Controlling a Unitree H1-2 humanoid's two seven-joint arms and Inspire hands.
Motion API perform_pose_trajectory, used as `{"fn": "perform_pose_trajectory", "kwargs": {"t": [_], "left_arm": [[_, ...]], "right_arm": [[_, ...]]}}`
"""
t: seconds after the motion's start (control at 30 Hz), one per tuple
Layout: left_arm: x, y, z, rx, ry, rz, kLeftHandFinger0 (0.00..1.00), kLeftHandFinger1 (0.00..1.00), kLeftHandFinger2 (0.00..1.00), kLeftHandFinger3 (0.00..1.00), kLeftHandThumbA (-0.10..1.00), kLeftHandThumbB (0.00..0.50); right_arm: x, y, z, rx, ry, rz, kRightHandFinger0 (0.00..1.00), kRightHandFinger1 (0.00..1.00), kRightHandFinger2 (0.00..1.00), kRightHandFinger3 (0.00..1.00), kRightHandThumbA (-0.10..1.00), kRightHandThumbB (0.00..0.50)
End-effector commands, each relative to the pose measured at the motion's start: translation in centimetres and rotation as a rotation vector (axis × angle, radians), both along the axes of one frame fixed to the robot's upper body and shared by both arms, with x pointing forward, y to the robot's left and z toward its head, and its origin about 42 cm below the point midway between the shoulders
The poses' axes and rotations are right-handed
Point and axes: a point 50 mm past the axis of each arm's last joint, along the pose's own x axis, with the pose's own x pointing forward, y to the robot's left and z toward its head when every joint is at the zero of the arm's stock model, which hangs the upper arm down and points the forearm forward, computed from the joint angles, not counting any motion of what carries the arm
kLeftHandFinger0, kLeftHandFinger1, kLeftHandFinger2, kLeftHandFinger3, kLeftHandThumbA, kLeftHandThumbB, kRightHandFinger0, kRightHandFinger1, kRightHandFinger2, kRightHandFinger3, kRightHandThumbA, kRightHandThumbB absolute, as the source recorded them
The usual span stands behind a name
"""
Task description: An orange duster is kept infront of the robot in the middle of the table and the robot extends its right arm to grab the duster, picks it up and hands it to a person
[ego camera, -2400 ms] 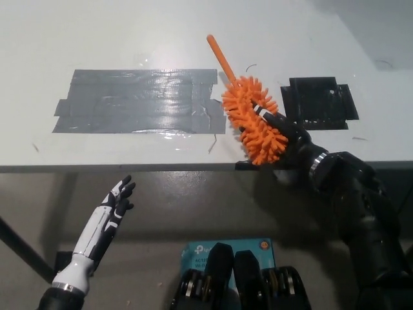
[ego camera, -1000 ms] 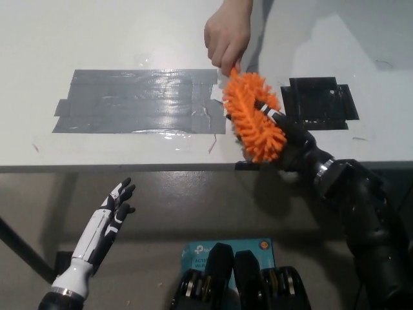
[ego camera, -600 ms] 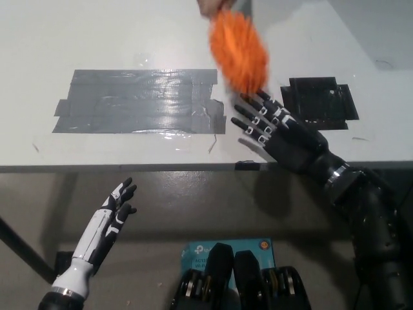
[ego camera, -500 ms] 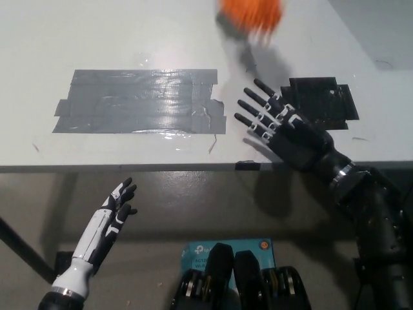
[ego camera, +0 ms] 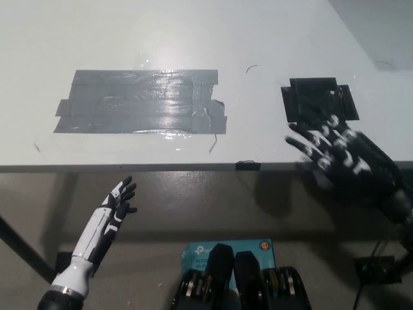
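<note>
Both hands are empty with fingers spread: right hand [ego camera: 345, 158] over the table [ego camera: 271, 39] edge near the black tape patch [ego camera: 319, 99], left hand [ego camera: 106, 223] below; duster out of view.

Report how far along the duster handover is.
Looks done: no duster and no person in view, and the table shows only grey tape and black tape. In hand: nothing; the right hand is open at the table's near edge. The left hand rests open below. Nothing visibly left.
</note>
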Motion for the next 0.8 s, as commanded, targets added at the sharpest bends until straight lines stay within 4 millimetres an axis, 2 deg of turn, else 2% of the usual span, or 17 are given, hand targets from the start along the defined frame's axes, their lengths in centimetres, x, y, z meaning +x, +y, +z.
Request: {"fn": "perform_pose_trajectory", "kwargs": {"t": [0.0,0.1,0.2,0.23,0.27,0.33,0.4,0.47,0.53,0.57,0.63,0.67,0.77], "left_arm": [[0.8,0.2,1.4,0.013,-0.055,-0.027,0.83,0.94,1.00,1.00,0.96,0.128],[0.8,0.3,1.4,0.023,-0.055,-0.026,0.82,0.93,1.00,1.00,0.97,0.128],[0.7,0.4,1.2,0.015,-0.052,-0.024,0.81,0.92,1.00,1.00,0.96,0.121],[0.7,0.4,1.1,0.013,-0.051,-0.024,0.81,0.92,1.00,1.00,0.95,0.121],[0.7,0.4,1.1,0.012,-0.053,-0.024,0.80,0.92,1.00,1.00,0.95,0.117],[0.6,0.4,1.0,0.009,-0.054,-0.025,0.80,0.91,1.00,1.00,0.94,0.123],[0.5,0.3,1.0,0.011,-0.052,-0.027,0.80,0.91,1.00,1.00,0.94,0.115],[0.6,0.3,1.0,0.015,-0.049,-0.026,0.79,0.91,1.00,1.00,0.94,0.124],[0.6,0.4,1.1,0.018,-0.048,-0.026,0.79,0.91,1.00,1.00,0.94,0.126],[0.6,0.3,1.1,0.022,-0.049,-0.028,0.79,0.91,1.00,1.00,0.94,0.124],[0.6,0.3,1.1,0.022,-0.047,-0.030,0.79,0.90,0.99,1.00,0.93,0.117],[0.6,0.3,1.1,0.023,-0.045,-0.031,0.79,0.90,0.99,1.00,0.93,0.118],[0.8,0.3,1.3,0.025,-0.046,-0.034,0.79,0.90,0.99,1.00,0.93,0.117]], "right_arm": [[-1.8,-1.5,0.5,0.026,-0.095,0.102,1.00,1.00,1.00,1.00,0.72,0.500],[-2.8,-2.5,-1.0,0.024,-0.061,0.107,1.00,1.00,1.00,1.00,0.67,0.499],[-3.2,-3.3,-2.4,-0.042,-0.041,0.145,1.00,1.00,1.00,1.00,0.63,0.423],[-3.3,-3.4,-2.7,-0.061,-0.042,0.155,1.00,1.00,1.00,1.00,0.63,0.418],[-3.3,-3.5,-3.0,-0.098,-0.040,0.164,1.00,1.00,1.00,1.00,0.57,0.414],[-3.3,-3.5,-3.4,-0.151,-0.030,0.172,1.00,1.00,1.00,1.00,0.53,0.432],[-3.0,-3.2,-3.4,-0.249,-0.063,0.176,1.00,1.00,1.00,1.00,0.52,0.429],[-2.8,-3.1,-3.4,-0.310,-0.088,0.178,1.00,1.00,1.00,1.00,0.47,0.370],[-2.7,-3.0,-3.4,-0.334,-0.093,0.183,1.00,1.00,1.00,1.00,0.44,0.355],[-2.6,-3.1,-3.4,-0.362,-0.092,0.178,1.00,1.00,1.00,1.00,0.41,0.387],[-2.5,-3.3,-3.4,-0.384,-0.090,0.165,1.00,1.00,1.00,1.00,0.42,0.401],[-2.4,-3.3,-3.4,-0.397,-0.095,0.164,1.00,1.00,1.00,1.00,0.41,0.369],[-2.2,-3.3,-3.2,-0.428,-0.113,0.163,1.00,1.00,1.00,1.00,0.41,0.339]]}}
